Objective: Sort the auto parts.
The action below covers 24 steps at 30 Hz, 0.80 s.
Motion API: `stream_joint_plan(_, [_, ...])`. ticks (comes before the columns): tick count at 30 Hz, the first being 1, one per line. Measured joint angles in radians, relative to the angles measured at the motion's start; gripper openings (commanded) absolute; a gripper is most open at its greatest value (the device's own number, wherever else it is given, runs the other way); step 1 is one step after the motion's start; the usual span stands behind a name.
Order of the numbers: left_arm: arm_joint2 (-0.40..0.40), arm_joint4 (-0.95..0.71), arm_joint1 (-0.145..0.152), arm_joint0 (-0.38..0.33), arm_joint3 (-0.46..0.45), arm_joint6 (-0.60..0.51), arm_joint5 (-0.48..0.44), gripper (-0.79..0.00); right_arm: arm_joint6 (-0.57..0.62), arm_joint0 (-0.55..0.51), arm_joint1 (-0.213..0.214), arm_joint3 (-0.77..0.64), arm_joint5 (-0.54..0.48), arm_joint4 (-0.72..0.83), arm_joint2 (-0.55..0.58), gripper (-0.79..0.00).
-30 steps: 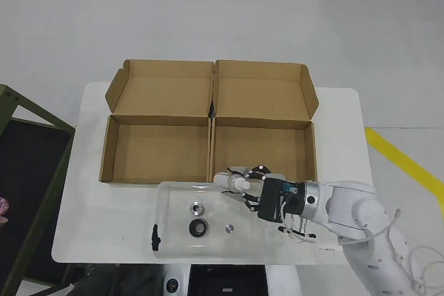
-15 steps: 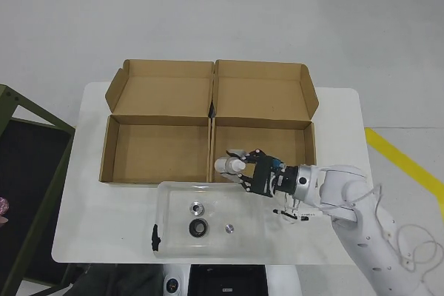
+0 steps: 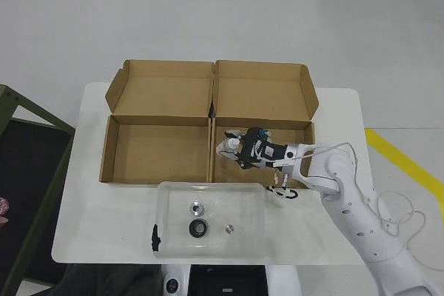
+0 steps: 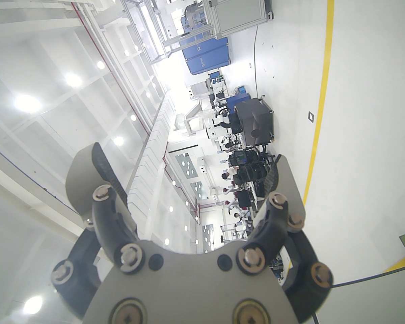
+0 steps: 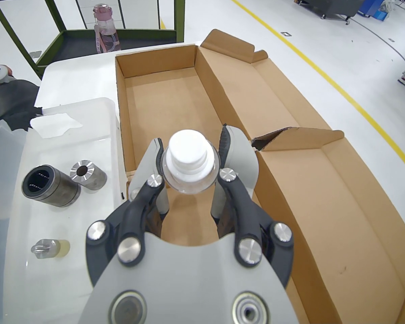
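Across from the bin (image 3: 244, 240) to the right box (image 3: 281, 152): that is the trip my right gripper (image 3: 234, 145) has made over the last second, taking the part (image 3: 226, 146) with it. My fingers (image 5: 234, 151) are clamped on the part's clear body, one on each side. It hangs above the box floor at the end next to the left box (image 3: 155, 152), close to the wall between the two. How high it hangs I cannot tell.

I judge this to be the placing step. The carry looks done and the release is not yet made. Next I need to lower into the right box, stay off that wall, and spread my fingers only when the part is low.

The part's long axis seems to run in line with my fingers, nearly level. Its white capped end points back toward my wrist, away from the left box. It is round, so it may roll when let go.

My left gripper (image 4: 185, 170) is spread wide with nothing in it, aimed off into the room. A bearing (image 5: 50, 187) and a collet (image 5: 87, 171) wait in the bin.
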Motion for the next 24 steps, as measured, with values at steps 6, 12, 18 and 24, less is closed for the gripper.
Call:
stream_joint_plan(6, [0.0,0.0,0.0,0.0,0.0,0.0,0.0,0.0,-0.01,0.073,-0.019,0.115,0.027,0.006,-0.053,-0.785])
stream_joint_plan(12, [0.0,0.0,0.0,0.0,0.0,0.0,0.0,0.0,-0.014,0.132,-0.036,0.227,0.049,-0.013,-0.099,-0.785])
stream_joint_plan(18, [0.0,0.0,0.0,0.0,0.0,0.0,0.0,0.0,-0.037,0.182,-0.054,0.328,0.061,-0.013,-0.133,-0.785])
stream_joint_plan(24, [0.0,0.0,0.0,0.0,0.0,0.0,0.0,0.0,-0.041,0.21,-0.068,0.38,0.063,-0.014,-0.162,-0.542])
